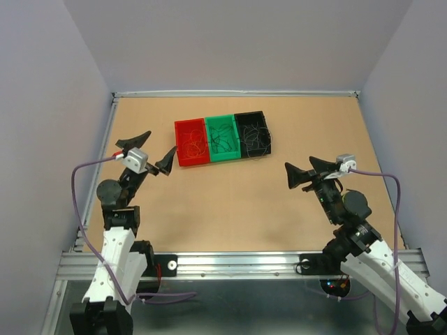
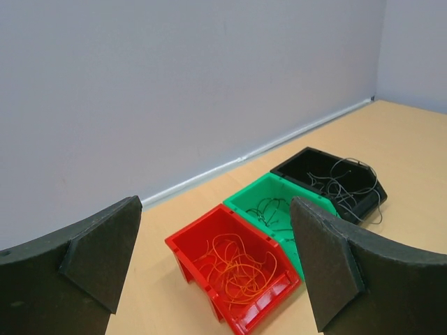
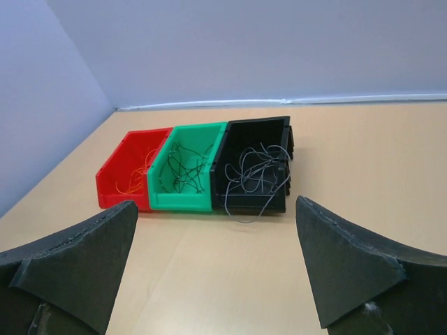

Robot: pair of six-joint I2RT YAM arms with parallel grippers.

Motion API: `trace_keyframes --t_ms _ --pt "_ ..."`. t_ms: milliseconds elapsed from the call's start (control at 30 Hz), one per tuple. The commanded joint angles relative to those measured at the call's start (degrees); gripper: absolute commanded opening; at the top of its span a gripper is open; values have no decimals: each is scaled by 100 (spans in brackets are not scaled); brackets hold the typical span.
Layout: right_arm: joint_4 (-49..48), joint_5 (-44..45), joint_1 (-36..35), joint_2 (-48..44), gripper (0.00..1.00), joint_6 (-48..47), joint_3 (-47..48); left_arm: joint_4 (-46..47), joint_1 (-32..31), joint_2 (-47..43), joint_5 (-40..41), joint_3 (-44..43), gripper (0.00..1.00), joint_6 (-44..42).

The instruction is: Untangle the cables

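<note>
Nearest the arm bases, the left gripper (image 1: 162, 141) is being held above the left side of the table (image 1: 230, 202), its fingers (image 2: 105, 251) spread wide apart with nothing between them. The right gripper (image 1: 299, 162) is being held above the table's right side, its fingers (image 3: 342, 265) likewise spread fully, and nothing is being gripped.

Further back, three bins are being kept side by side, touching, in a slightly slanted row: a red bin (image 1: 192, 164), a green bin (image 1: 227, 158) and a black bin (image 1: 251, 115). The cables are being kept in these bins: orange cables (image 2: 237, 269) in the red one, dark cables (image 3: 183, 169) in the green one and grey cables (image 3: 255, 174) in the black one, where a few strands are being let hang over the front edge onto the table. Behind everything, the scene is being closed off by a plain wall (image 2: 174, 84).
</note>
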State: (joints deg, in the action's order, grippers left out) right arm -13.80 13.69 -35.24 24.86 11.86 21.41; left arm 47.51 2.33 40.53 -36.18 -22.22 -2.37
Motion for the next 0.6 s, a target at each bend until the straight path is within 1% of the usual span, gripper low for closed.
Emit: trace_keyframes --t_ms 0,100,167,233,367,567 --pt "106 169 -9 -385 100 45 -207 83 -22 -896 58 498 99 -184" --pt "115 107 -9 -710 100 62 -295 109 -22 -1766 7 1113 99 -447" --pt "115 151 -9 -929 100 62 -400 345 -22 -2171 -370 1412 99 -694" --pt "123 239 -9 -1053 100 80 -453 286 -22 -1963 -670 1510 99 -826" --pt "141 292 -9 -1089 100 89 -480 294 -22 -1882 -644 1475 99 -870" --pt "141 353 -17 -738 99 115 -357 356 -22 -1979 -565 1562 99 -949"
